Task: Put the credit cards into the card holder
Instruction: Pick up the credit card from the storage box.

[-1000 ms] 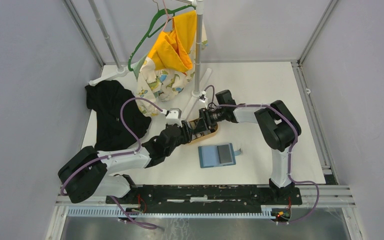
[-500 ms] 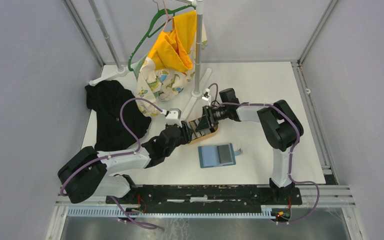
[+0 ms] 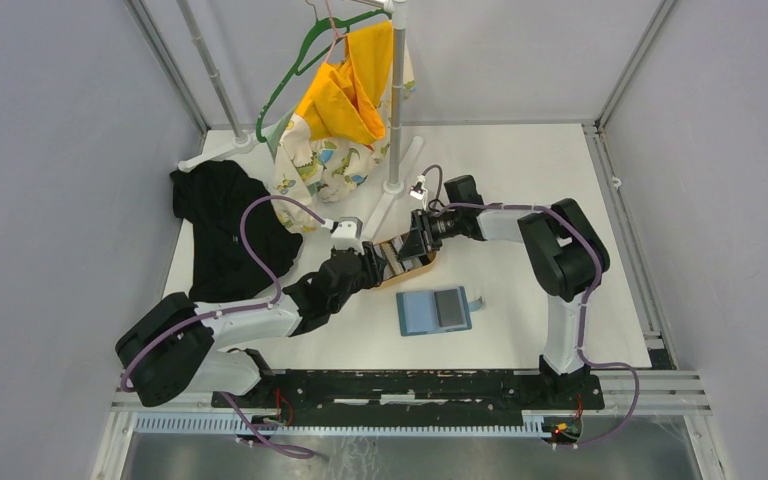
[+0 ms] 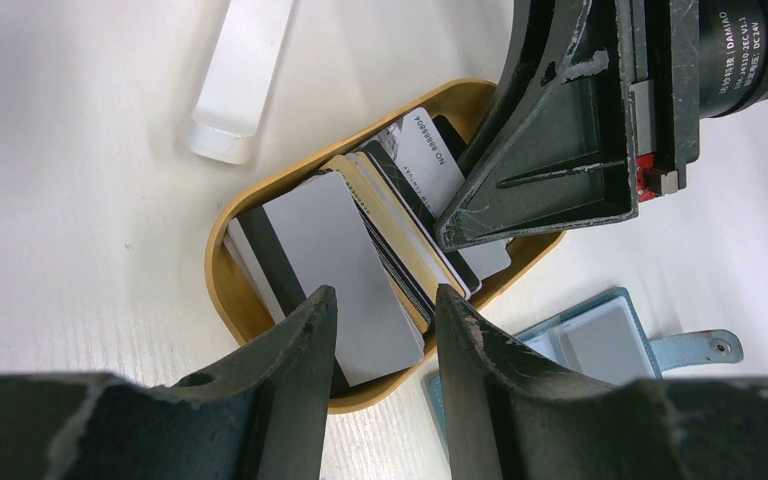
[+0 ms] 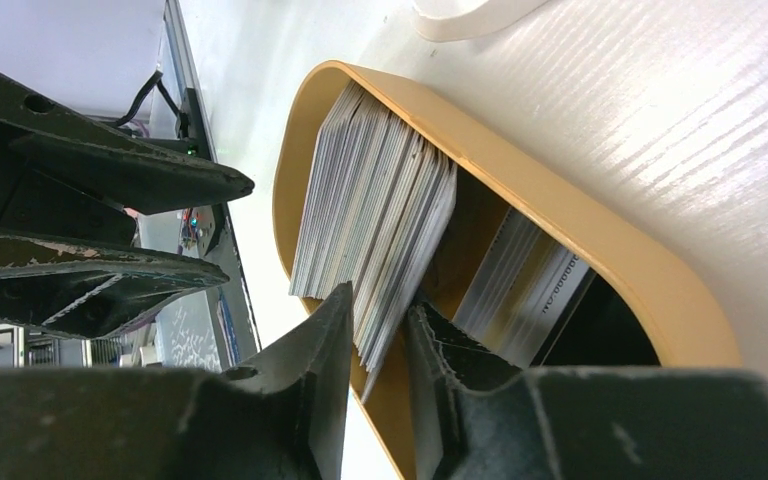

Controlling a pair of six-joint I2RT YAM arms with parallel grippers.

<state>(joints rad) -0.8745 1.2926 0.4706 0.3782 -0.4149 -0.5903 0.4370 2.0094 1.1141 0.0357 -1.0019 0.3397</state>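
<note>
The credit cards [image 4: 345, 255] stand packed on edge in an oval tan wooden tray [image 3: 422, 264]; they are grey, white and black. My right gripper [image 5: 380, 305] reaches into the tray from the far side, and its narrow jaws pinch the corner of a bundle of cards [image 5: 375, 200]. My left gripper [image 4: 380, 320] is open over the tray's near end, one finger on each side of a grey card. The teal card holder [image 3: 434, 311] lies open and flat on the table just in front of the tray, with its snap tab [image 4: 702, 348] to the right.
A clothes rack's white foot [image 4: 243, 70] lies just beyond the tray, and its pole [image 3: 396, 110] carries yellow and patterned garments. A black garment [image 3: 225, 230] is heaped at the left. The two arms nearly meet over the tray.
The right gripper's jaws have narrowed onto the bundle of cards, and its wrist has shifted slightly to the right. The left arm has not moved.
</note>
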